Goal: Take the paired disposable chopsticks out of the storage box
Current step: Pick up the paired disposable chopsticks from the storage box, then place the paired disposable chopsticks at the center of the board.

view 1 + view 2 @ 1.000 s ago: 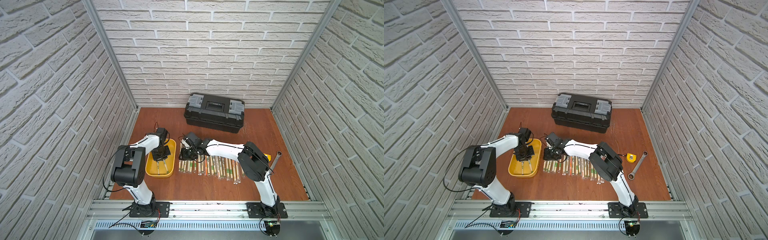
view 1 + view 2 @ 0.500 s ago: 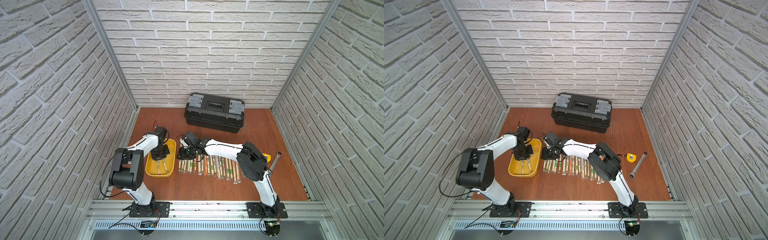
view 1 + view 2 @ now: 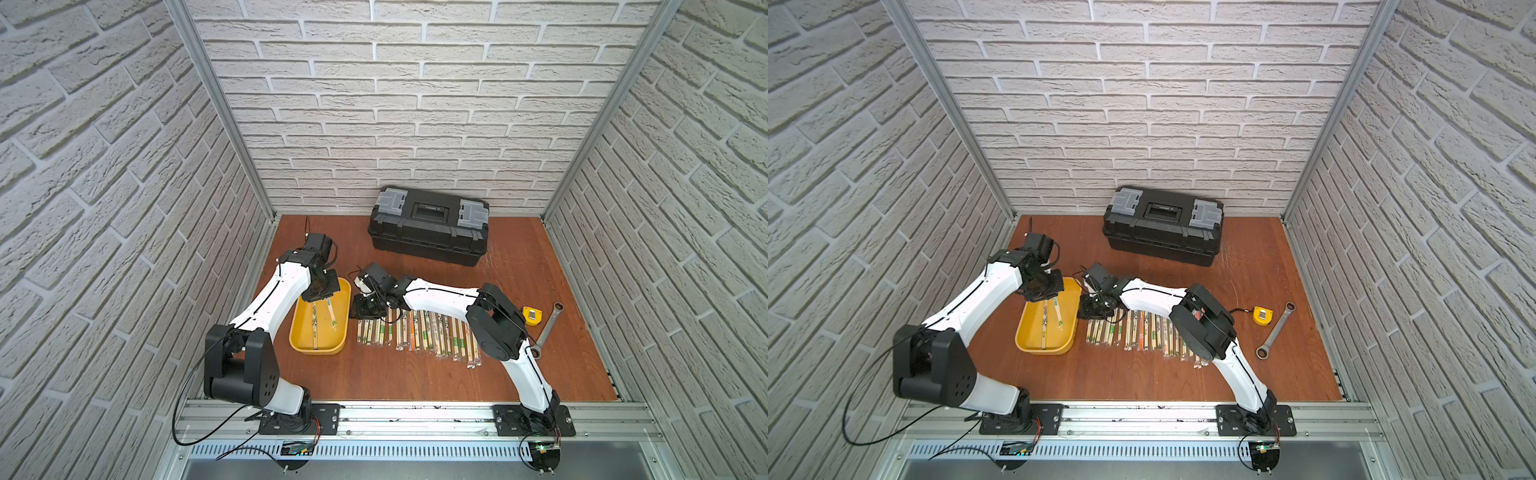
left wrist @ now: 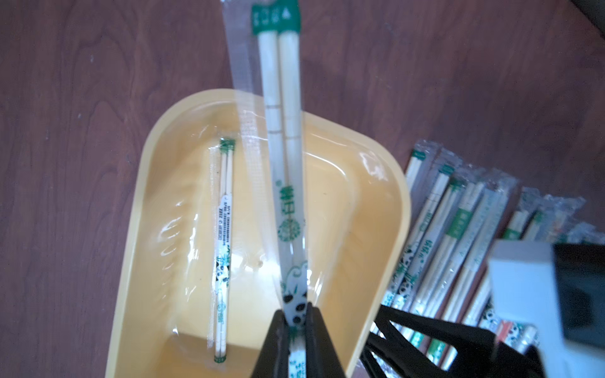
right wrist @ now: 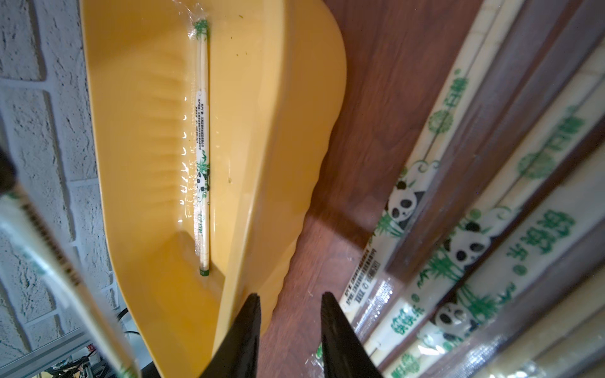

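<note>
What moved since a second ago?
The left arm's elbow swung back toward the front rail; the left end effector stayed shut on one chopstick pair above the yellow tray. The right end effector edged slightly toward the tray, open. Nothing grabbed or released; the chopstick row stayed put.

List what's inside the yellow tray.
One sleeved chopstick pair lies flat in the yellow tray. The left tool holds a second pair above it. The tray corner beneath the tool is covered.

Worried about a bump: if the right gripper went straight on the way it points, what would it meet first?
The right gripper would probably meet the bare wooden table, in the gap between the yellow storage box and the nearest sleeved chopstick pair. Depth is unclear.
</note>
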{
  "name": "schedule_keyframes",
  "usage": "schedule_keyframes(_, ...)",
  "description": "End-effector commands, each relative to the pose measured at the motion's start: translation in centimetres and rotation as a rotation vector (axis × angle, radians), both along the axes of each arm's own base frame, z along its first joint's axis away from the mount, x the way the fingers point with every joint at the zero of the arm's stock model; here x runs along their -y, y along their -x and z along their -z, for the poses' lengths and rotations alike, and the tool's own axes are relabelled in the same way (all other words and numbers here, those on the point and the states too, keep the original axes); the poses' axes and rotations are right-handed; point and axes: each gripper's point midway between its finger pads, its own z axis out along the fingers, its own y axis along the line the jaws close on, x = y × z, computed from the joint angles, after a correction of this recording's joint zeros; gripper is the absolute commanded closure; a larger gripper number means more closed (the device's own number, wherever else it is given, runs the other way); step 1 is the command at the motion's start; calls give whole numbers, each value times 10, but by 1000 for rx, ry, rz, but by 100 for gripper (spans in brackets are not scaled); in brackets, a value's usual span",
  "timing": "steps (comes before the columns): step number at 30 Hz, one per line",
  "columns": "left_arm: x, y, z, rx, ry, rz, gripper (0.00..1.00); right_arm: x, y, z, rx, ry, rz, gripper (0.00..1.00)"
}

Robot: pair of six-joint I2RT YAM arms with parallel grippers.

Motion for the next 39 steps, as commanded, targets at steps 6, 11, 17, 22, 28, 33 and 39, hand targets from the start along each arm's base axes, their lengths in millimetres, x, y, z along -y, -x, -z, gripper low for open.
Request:
schedule_keyframes(6, 50, -5, -5, -4, -34, 190, 100, 47, -7, -43, 83, -10, 57, 67)
schedule_keyframes(11, 73, -9, 16, -57, -70, 266, 100, 95, 0, -45, 104, 33, 113, 67)
schedule_keyframes(17, 76, -9, 49, -140, -121, 295, 100, 127, 12, -41, 108, 66, 148, 67)
schedule_keyframes(22, 74, -5, 71, -188, -141, 299, 100, 134, 18, -36, 100, 74, 155, 67)
schedule_keyframes(28, 75, -5, 84, -210, -143, 294, 87, 133, 18, -38, 99, 64, 154, 67)
schedule_keyframes(33, 82, -9, 71, -178, -103, 286, 67, 131, 17, -41, 103, 60, 151, 67)
schedule_keyframes(39, 81, -13, 24, -52, -41, 237, 61, 122, 15, -41, 92, 45, 138, 67)
